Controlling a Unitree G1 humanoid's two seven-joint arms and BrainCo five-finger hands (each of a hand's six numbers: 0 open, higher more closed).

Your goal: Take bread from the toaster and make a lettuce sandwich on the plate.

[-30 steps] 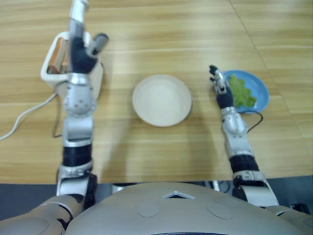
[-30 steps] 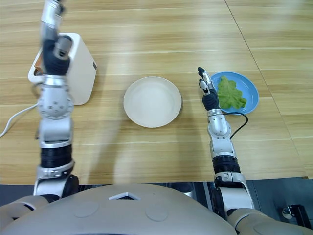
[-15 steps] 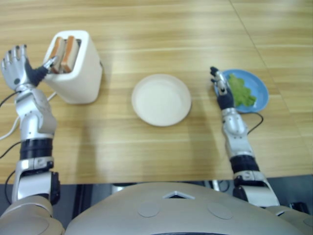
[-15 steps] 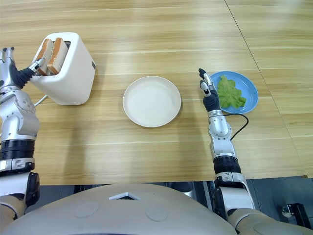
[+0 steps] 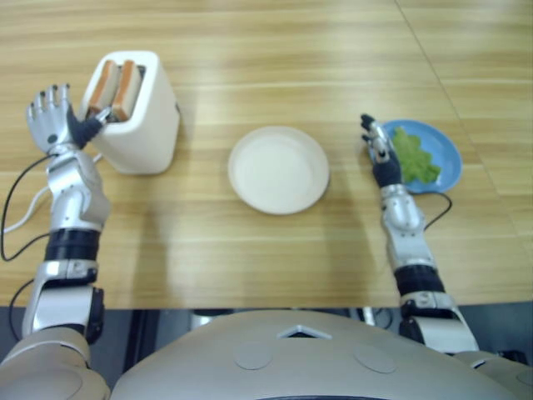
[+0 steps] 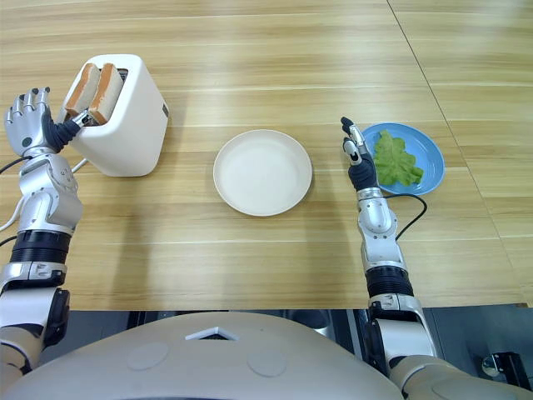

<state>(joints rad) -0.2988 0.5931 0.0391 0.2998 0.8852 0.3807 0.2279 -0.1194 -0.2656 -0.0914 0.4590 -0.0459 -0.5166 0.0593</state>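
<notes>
A white toaster [image 5: 140,117] stands at the table's left with two slices of bread [image 5: 114,77] sticking up from its slots. My left hand [image 5: 55,121] is raised just left of the toaster, fingers spread and open, its thumb close to the nearer slice. An empty cream plate [image 5: 278,169] lies in the middle. On the right, a blue dish [image 5: 440,150] holds a green lettuce leaf [image 5: 411,154]. My right hand [image 5: 376,147] stands upright at the dish's left rim, fingers straight, holding nothing.
The toaster's white cord [image 5: 25,208] trails off the left side past my left forearm. A thin black cable [image 5: 435,212] loops beside my right forearm near the blue dish. Bare wooden table [image 5: 275,58] stretches behind the plate.
My left arm swung from above the toaster out to its left, then edged back toward it. The right hand has stayed put. The camera shifted slightly.
</notes>
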